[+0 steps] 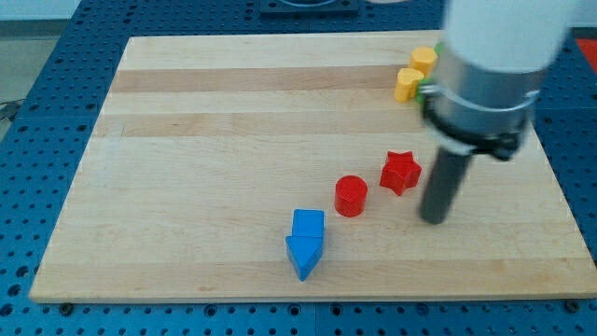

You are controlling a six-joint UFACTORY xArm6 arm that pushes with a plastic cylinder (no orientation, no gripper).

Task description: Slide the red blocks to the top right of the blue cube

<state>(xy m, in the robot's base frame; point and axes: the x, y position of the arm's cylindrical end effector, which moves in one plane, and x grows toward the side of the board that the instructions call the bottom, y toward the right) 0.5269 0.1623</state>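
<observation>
A red cylinder [351,196] and a red star [400,172] lie near the board's middle right. A blue cube [308,224] sits below and left of the cylinder, touching a blue wedge-shaped block [303,255] just beneath it. My tip [434,218] rests on the board to the right of the red star and a little below it, apart from it by a small gap. The rod rises into the large arm body at the view's top right.
Two yellow blocks [409,83] [424,60] lie near the board's top right, partly beside the arm body. A bit of green block [424,91] peeks out at the arm's edge. The wooden board [187,140] rests on a blue pegboard table.
</observation>
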